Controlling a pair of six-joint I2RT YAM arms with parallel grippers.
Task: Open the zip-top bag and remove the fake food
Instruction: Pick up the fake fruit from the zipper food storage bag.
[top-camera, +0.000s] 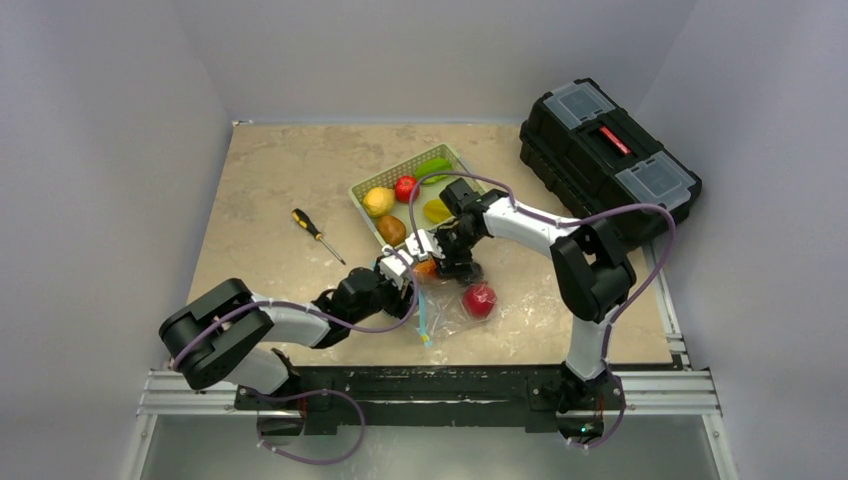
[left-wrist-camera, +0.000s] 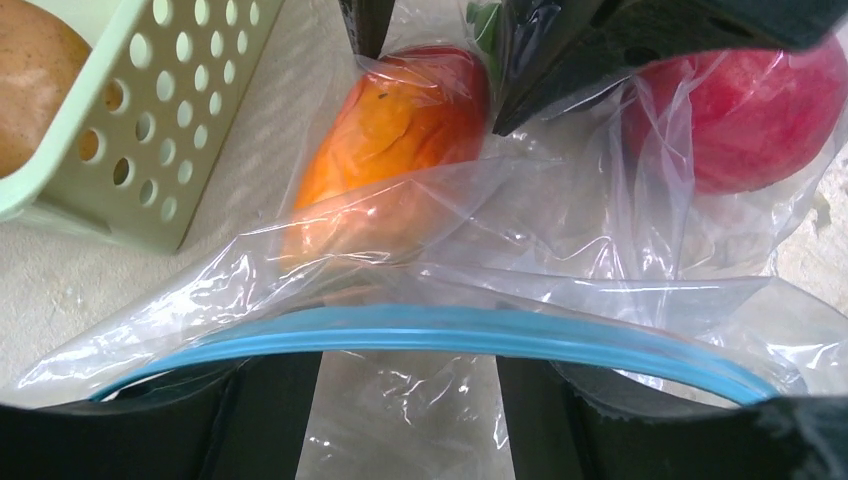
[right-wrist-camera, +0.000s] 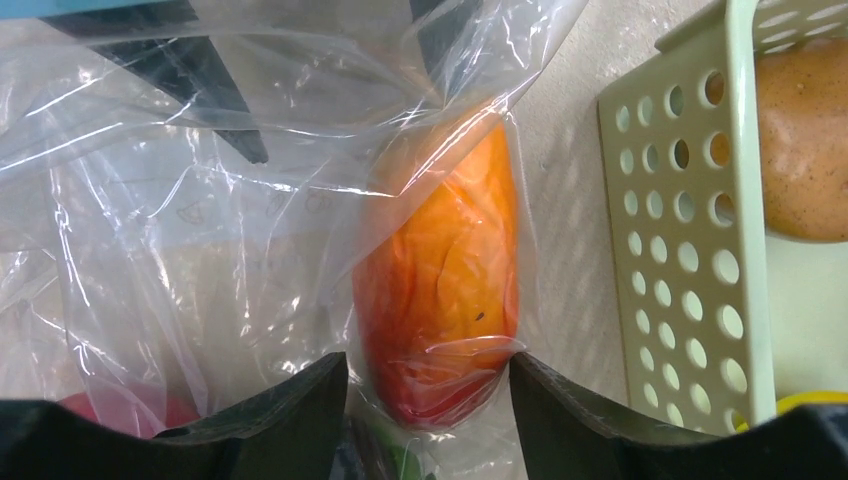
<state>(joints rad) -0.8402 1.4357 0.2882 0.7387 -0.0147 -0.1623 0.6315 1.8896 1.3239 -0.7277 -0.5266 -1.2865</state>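
The zip-top bag (top-camera: 450, 312) lies crumpled in front of the green basket (top-camera: 455, 158), with its light-blue zipper strip (left-wrist-camera: 450, 332) curving across my left fingers. Inside it are fake food pieces: an orange-red mango (right-wrist-camera: 440, 260) (left-wrist-camera: 400, 130) and a red apple (top-camera: 480, 298) (left-wrist-camera: 760, 110). My left gripper (left-wrist-camera: 410, 420) is open at the bag's mouth, with only clear film between its fingers. From the far side, my right gripper (right-wrist-camera: 428, 390) is open, its fingers on either side of the mango's end through the plastic. More fake food sits in the basket.
The basket's perforated wall (right-wrist-camera: 680, 250) stands right beside the mango, with a brown fruit (right-wrist-camera: 810, 140) inside. A yellow-and-black screwdriver (top-camera: 317, 235) lies left of the basket. A black toolbox (top-camera: 610, 150) sits at the back right.
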